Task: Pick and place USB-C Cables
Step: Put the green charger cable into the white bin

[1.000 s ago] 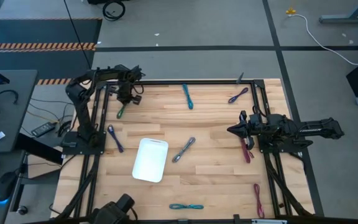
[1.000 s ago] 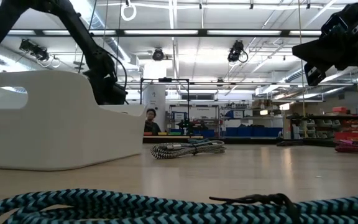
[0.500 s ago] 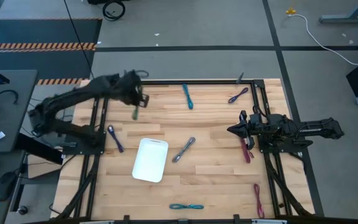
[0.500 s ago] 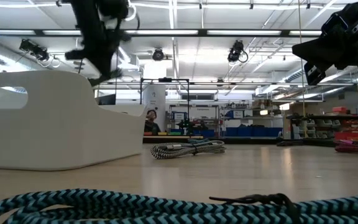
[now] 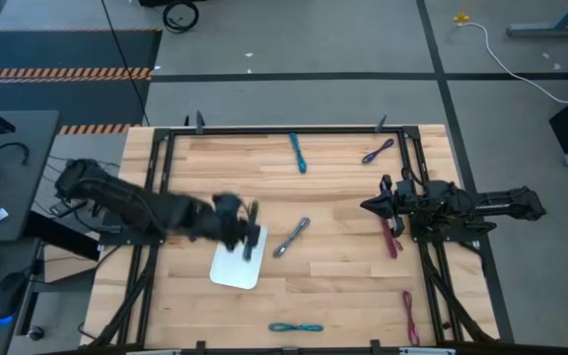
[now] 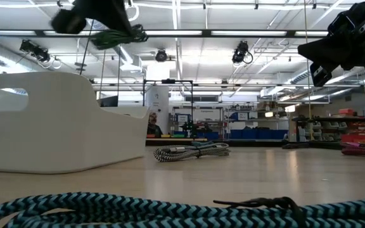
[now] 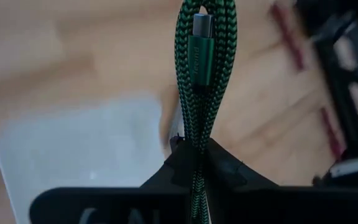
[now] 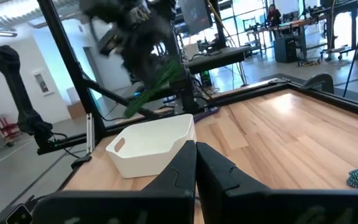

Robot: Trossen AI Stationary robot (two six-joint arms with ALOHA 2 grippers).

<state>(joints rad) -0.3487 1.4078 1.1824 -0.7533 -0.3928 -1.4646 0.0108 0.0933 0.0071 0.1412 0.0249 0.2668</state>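
Note:
My left gripper [image 7: 194,163] is shut on a green USB-C cable bundle [image 7: 204,68], above the far end of the white tray [image 5: 233,268]; motion blurs it in the high view. In the low view the green cable [image 6: 116,38] is in the air above the tray [image 6: 56,120]. My right gripper [image 5: 367,206] waits shut over the table's right half, beside a magenta cable [image 5: 392,239]. Other cables lie flat on the wood: grey [image 5: 292,237], teal [image 5: 297,153], purple [image 5: 378,150], a second teal [image 5: 296,326] and a second magenta [image 5: 408,316]. My left gripper pinches the folded green cable between its two fingers [image 7: 224,169], with the doubled strands running along them. The end with the green connector [image 7: 199,43] sticks out past the fingertips. The bundle is lifted clear over the tray.
A black frame runs along the table's edges [image 5: 264,129]. Bare wood lies between the tray and the right arm, where only the grey cable lies. The low view shows the near teal cable [image 6: 138,212] close up and a workshop with a person far behind.
My left gripper took the green cable off the table near the far left corner, lifted it clear and swung it toward the near edge and the right. It is now above the white tray. The right arm has kept still.

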